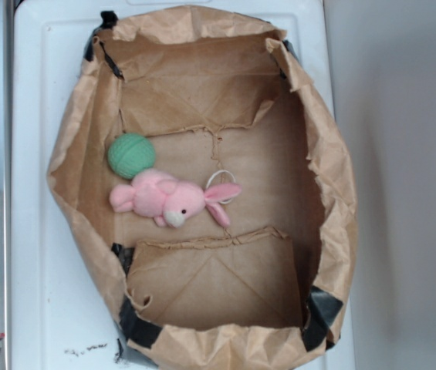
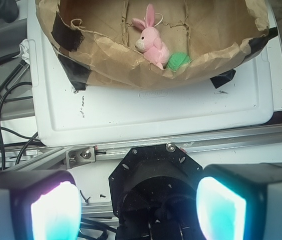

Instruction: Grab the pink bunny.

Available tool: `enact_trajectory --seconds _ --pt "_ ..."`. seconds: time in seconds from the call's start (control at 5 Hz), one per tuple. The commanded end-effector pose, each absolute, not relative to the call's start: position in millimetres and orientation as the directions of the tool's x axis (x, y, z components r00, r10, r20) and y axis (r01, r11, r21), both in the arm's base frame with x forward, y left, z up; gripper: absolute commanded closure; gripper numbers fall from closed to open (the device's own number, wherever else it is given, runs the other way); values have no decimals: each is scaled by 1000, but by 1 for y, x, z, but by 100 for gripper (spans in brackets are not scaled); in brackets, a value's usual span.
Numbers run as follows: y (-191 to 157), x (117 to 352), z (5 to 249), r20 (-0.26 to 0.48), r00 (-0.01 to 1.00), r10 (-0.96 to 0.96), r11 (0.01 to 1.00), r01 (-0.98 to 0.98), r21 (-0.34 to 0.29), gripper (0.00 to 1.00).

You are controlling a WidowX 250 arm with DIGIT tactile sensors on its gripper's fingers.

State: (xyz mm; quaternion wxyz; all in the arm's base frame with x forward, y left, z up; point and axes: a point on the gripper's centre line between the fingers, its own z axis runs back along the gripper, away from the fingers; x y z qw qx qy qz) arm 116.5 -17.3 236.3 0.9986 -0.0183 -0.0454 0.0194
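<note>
The pink bunny (image 1: 168, 197) lies on its side on the floor of a brown paper bag (image 1: 333, 169), its ears pointing right. A green knitted ball (image 1: 131, 154) touches it at the upper left. In the wrist view the bunny (image 2: 152, 41) and the ball (image 2: 178, 60) sit far off inside the bag (image 2: 116, 55). My gripper (image 2: 138, 210) is open and empty, its two glowing pads (image 2: 56, 212) wide apart, well back from the bag over the robot's base. The gripper does not show in the exterior view.
The bag stands open on a white tray (image 1: 40, 231) and has folded flaps and black tape at its corners. A metal rail (image 2: 131, 147) and cables (image 2: 6, 135) lie between my gripper and the tray. A small white ring (image 1: 219, 185) lies by the bunny's ears.
</note>
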Motion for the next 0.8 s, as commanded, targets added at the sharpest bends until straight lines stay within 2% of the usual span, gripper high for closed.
enact_trajectory --seconds 0.0,0.2,0.4,0.6 --pt "-17 116 236 90 995 40 999 -37 -38 0" --pt "-15 166 241 171 981 91 996 -87 -34 0" --pt "-8 213 245 198 969 151 988 -143 -54 0" --pt "-1 243 241 224 964 144 989 -136 -50 0"
